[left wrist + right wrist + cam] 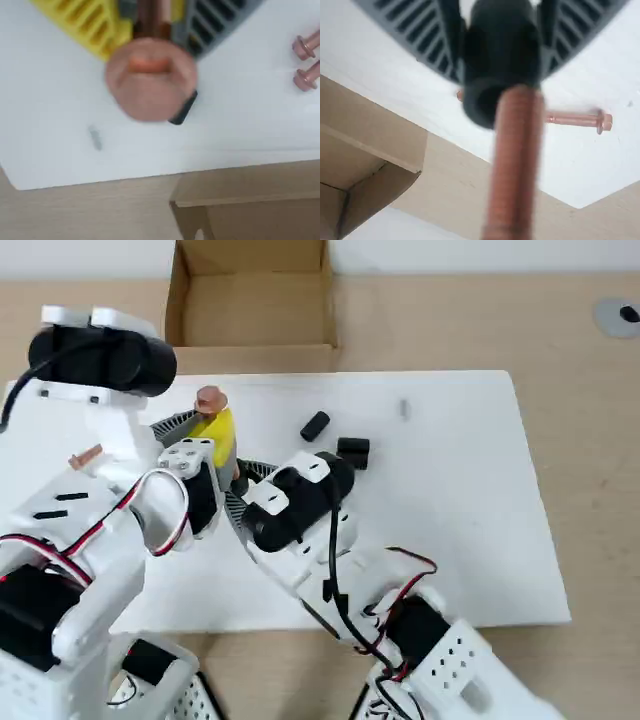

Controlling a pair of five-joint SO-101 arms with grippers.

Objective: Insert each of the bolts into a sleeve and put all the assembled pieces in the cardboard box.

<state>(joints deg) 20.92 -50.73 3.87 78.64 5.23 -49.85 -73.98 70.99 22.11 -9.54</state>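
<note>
Nearest the right wrist camera is the threaded shank of a bolt (pixel 515 165), its tip at the mouth of a black sleeve (pixel 500 55). I cannot tell whether the tip is inside the bore; it looks set slightly to one side.

Right gripper (pixel 500 25): jaws closed across the sleeve's body, which leaves the open end free to take the thread.

Left gripper (pixel 150 17): yellow and grey jaws clamped on the shank just behind the head, so the long thread projects clear. I judge this to be the insertion step for this pair.

Pose: the left arm is folded high at the left of the white board (pixel 450 520), wrist angled down. The right arm lies low, stretched from the near edge toward the left. The two grippers meet left of centre, above the board.

Three loose sleeves (pixel 314 425) lie just right of the grippers. Loose bolts (pixel 304 47) lie on the board at the left. The cardboard box (pixel 250 310) stands at the board's far edge. I judge the task to be at an early stage.
</note>
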